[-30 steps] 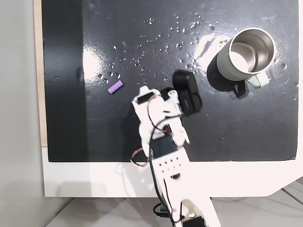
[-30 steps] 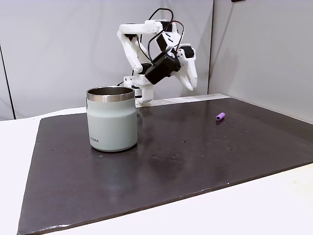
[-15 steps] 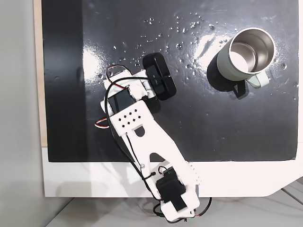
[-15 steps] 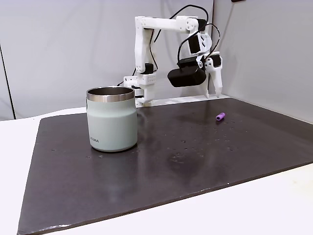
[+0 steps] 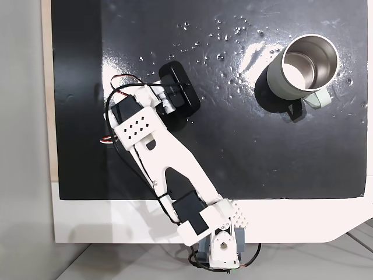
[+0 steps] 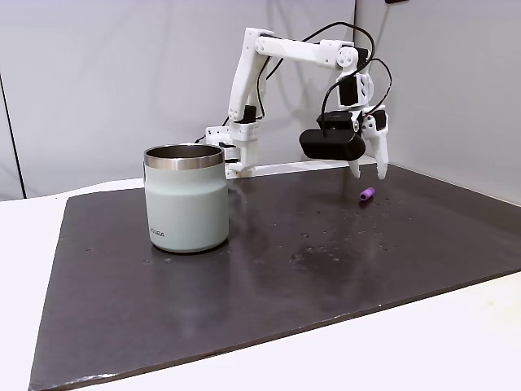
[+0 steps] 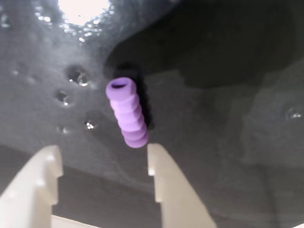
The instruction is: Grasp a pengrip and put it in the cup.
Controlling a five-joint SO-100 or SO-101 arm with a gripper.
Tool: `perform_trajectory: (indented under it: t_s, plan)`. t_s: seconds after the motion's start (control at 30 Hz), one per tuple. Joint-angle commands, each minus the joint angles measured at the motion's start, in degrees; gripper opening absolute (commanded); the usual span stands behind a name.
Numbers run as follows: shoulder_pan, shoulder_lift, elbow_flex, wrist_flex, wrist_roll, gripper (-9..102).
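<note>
We see the end effector (image 7: 102,154) partly open with nothing between its 2 fingers, poised just above the purple pengrip (image 7: 127,113), which lies flat on the dark desk (image 6: 269,269), well apart from the mint-green cup (image 6: 186,198) standing upright.

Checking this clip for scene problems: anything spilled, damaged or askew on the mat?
Small shiny droplets or specks dot the dark mat, some beside the pengrip. The cup stands upright and nothing looks damaged.
</note>
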Motion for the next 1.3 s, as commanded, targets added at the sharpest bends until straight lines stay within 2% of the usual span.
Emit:
perform_trajectory:
  t_s: [0.0, 0.5, 0.63, 0.73, 0.97, 1.27]
  plan:
    - [0.1, -0.4, -3.6, -0.5, 0.5, 18]
    - [-0.9, -9.1, -8.4, -1.0, -0.8, 15]
    - [-1.1, -10.5, -8.6, -1.0, -1.1, 9]
    - [-1.1, -11.0, -8.6, -1.1, -1.1, 1]
    - [-0.9, -9.1, -8.8, -1.0, -1.0, 0]
    - [4.0, 4.0, -16.3, 8.7, 0.0, 0]
